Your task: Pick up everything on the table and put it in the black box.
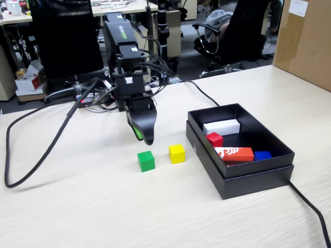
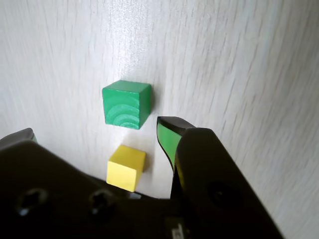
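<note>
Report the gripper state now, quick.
Gripper: open and empty, jaws spread above the table with the green cube and yellow cube showing between them.

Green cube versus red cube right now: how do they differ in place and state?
The green cube sits on the pale table, out in the open just below the gripper; the red cube already lies inside the black box. The green cube stands beside the yellow cube; the red cube sits by the white block. Both look the same size.
</note>
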Motion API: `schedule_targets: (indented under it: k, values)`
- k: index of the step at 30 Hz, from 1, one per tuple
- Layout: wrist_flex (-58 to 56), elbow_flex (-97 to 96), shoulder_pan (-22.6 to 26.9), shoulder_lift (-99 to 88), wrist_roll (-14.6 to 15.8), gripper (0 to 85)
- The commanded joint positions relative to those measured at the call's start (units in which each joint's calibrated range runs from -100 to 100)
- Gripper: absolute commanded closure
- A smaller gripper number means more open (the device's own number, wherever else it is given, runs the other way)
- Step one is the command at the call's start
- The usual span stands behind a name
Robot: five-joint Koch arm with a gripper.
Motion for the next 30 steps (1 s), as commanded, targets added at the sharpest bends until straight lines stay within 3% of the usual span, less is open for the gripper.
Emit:
schedule_targets:
  k: [1, 24, 30]
  values:
    - [3.44, 2.46, -0.05, 1.04, 0.0, 38.2]
    - [11.31, -1.8, 0.05, 10.79, 1.32, 38.3]
    - [11.31, -1.98, 0.2, 11.48, 1.27, 43.5]
